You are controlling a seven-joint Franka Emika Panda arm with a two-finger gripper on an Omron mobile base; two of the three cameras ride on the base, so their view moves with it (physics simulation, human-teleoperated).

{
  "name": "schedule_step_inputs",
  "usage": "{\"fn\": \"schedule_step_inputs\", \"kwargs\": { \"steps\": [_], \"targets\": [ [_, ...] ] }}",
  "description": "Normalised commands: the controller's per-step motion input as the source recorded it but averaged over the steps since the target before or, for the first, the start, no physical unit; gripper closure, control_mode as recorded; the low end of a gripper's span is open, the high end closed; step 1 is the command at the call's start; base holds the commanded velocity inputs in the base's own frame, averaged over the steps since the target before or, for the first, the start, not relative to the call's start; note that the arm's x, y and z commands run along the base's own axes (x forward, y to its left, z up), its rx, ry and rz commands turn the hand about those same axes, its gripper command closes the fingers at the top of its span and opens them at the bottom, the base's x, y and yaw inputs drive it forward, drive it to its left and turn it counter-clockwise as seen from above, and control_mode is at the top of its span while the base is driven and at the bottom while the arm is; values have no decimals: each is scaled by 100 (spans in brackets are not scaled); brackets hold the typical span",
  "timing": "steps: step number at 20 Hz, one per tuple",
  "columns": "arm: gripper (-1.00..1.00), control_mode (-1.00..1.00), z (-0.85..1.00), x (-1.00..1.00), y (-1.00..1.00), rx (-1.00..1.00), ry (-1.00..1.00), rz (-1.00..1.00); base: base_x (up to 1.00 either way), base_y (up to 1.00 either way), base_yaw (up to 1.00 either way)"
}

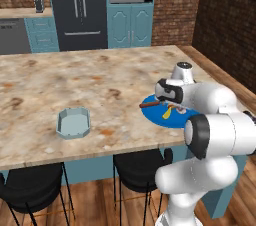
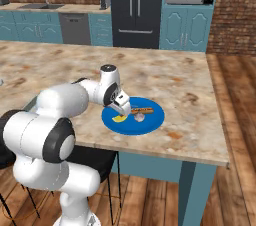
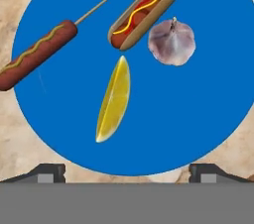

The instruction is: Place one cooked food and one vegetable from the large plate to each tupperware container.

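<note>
Blue large plate (image 3: 208, 104), seemingly unlabelled, under spread tool (image 3: 127, 171).

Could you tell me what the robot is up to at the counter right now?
The arm holds its open gripper above the large blue plate, gripping nothing. All four foods lie on the plate: sausage on a stick, hot dog in a bun, yellow vegetable piece and garlic bulb. The octagonal container sits empty further along the counter.
</note>
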Motion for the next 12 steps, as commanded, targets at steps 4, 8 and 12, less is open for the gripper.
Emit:
{"fn": "schedule_step_inputs", "kwargs": {
  "steps": [4, 8, 12],
  "targets": [
    [-100, -100, -41, 15, -3, 0, 4, 0, 0, 0, 0],
    [-100, -100, -40, 28, -3, 0, 3, 0, 0, 0, 0],
    [-100, -100, -34, 23, -6, 0, 1, 0, 0, 0, 0]
  ]
}}
